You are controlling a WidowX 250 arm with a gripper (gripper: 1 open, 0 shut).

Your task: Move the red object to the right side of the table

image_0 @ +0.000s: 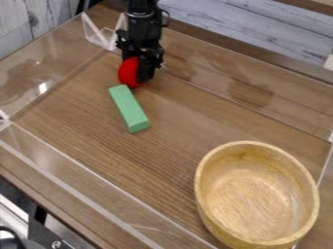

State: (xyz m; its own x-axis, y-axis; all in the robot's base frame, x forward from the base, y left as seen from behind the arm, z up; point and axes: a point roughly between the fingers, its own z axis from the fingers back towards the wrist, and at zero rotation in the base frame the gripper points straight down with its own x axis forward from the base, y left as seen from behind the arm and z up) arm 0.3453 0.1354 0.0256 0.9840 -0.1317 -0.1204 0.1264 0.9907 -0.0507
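Your gripper (pixel 138 69) points straight down at the far left of the table (pixel 221 112), with its black fingers on either side of the red toy (pixel 130 71). The toy sits on the wood between them, but you cannot tell whether they are clamped on it. A green block (pixel 128 107) lies just in front, and a wooden bowl (pixel 256 195) sits well apart, near right.
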